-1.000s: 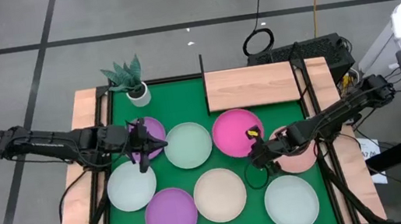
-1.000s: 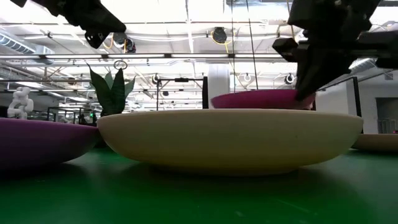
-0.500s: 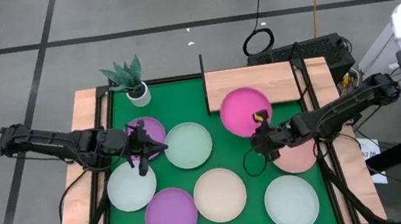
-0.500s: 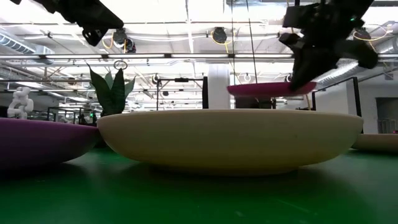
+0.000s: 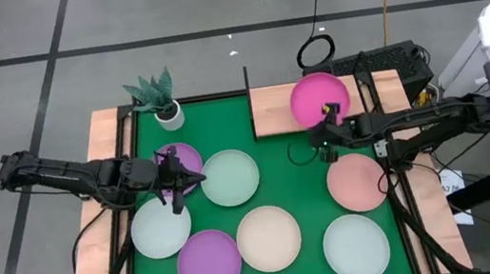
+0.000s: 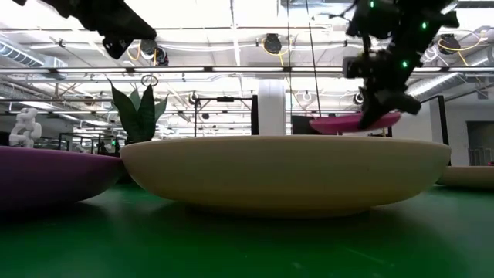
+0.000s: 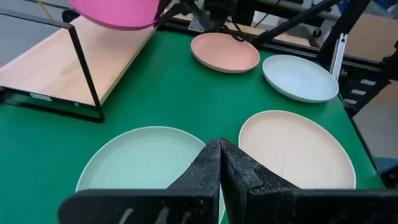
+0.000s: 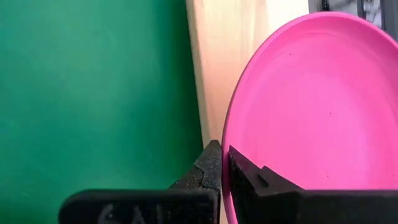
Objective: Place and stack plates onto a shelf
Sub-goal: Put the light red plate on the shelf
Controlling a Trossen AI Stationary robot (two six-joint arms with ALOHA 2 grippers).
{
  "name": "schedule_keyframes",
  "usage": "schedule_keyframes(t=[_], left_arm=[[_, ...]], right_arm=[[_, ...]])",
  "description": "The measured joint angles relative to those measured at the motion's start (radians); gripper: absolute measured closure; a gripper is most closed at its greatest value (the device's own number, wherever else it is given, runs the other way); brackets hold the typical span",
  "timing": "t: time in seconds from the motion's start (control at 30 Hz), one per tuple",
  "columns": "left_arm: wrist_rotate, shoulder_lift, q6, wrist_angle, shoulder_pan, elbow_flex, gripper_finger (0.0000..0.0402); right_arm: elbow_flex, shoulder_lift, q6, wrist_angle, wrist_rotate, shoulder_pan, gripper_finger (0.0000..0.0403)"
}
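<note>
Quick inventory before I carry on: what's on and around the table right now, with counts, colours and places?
hot pink plate: 1, hot pink, held above the shelf's right part
shelf: 1, light wood, black post, mat's far edge
purple plates: 2, one near edge, one under the left gripper
mint plate: 1, pale green, mid-mat
cream plate: 1, near centre
whitish plates: 2, near right, left side
salmon plate: 1, right side
plant pot: 1, white, far left corner
left gripper: shut, empty
right gripper: pinching the pink plate's rim
</note>
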Motion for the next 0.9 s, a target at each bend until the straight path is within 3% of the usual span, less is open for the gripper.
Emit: schedule_keyframes(t=[0.37,0.9], left_arm=[[0.000,0.079,0.059,0.076,0.000,0.000,0.0398],[0.000,0.092,0.058,0.075,0.001,0.000,0.0398]], right_arm=[[-0.162,-0.075,-0.076,0.216,-0.004,-0.177,0.0398],[-0.251,-0.101,-0.052,0.240,-0.038,-0.340,0.0397]])
